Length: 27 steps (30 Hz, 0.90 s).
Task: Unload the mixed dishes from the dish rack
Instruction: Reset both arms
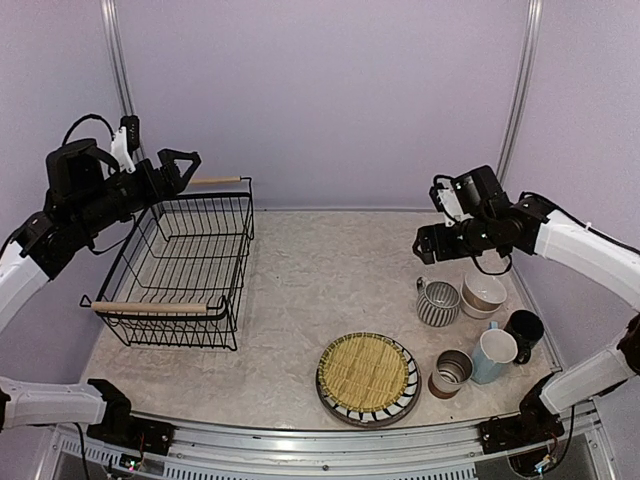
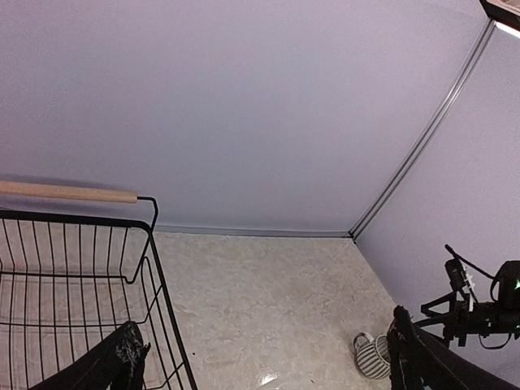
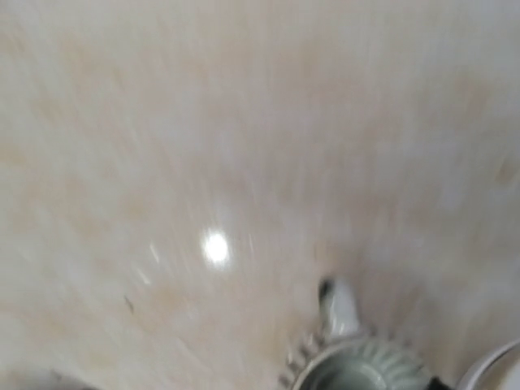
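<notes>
The dish rack (image 1: pixel 185 270), a black wire basket with wooden handles, stands empty at the left. My left gripper (image 1: pixel 183 160) hangs open over its far end, and its wrist view shows the rack's corner (image 2: pixel 154 268) beside the spread fingers (image 2: pixel 126 357). At the right, the grey-striped pot (image 1: pixel 437 303) stands on the table under my right gripper (image 1: pixel 425 243), which is raised clear of it and holds nothing. The blurred right wrist view shows the pot's rim (image 3: pixel 366 370) and no fingers across the middle. The striped plate (image 1: pixel 398 405) carries the yellow woven mat (image 1: pixel 365 368).
Stacked bowls (image 1: pixel 484 293), a black mug (image 1: pixel 524 330), a light blue mug (image 1: pixel 493 355) and a brown-white cup (image 1: pixel 452 372) crowd the right front. Purple walls close the back and sides. A metal rail (image 1: pixel 320 440) runs along the near edge.
</notes>
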Motion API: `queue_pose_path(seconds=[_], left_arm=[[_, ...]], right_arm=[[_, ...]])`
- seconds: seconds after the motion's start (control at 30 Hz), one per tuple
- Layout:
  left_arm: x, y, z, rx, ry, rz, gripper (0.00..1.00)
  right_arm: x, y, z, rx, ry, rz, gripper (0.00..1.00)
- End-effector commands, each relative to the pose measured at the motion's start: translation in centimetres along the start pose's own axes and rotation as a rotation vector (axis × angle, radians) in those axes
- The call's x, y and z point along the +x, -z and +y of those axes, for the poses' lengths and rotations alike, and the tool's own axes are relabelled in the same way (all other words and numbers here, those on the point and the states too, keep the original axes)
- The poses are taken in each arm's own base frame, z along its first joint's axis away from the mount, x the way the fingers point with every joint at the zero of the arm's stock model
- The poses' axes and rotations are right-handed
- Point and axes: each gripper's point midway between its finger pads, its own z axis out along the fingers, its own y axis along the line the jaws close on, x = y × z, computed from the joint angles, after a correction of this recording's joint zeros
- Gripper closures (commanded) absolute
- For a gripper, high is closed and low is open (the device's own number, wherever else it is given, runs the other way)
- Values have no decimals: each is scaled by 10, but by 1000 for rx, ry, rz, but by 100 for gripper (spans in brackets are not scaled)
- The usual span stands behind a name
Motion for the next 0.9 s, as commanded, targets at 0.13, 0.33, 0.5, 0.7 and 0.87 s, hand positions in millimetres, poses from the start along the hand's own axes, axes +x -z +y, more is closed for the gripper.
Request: queue_pose_path(seconds=[0.13, 0.33, 0.5, 0.7, 0.87], left_arm=[[-34, 23, -10, 5, -45, -82, 1], [-45, 33, -19, 40, -50, -122, 1], [-49, 37, -21, 53, -40, -146, 1], [-52, 44, -23, 64, -38, -176, 1], [-52, 49, -22, 63, -38, -188, 1]], right_arm=[[-88, 137, -2, -47, 93, -420, 1], [-107, 228, -12, -66, 94, -754, 0], [-106, 272, -22, -65, 69, -897, 0], [-100, 294, -30, -60, 36, -978, 0], [-96, 300, -37, -52, -2, -1009, 0]])
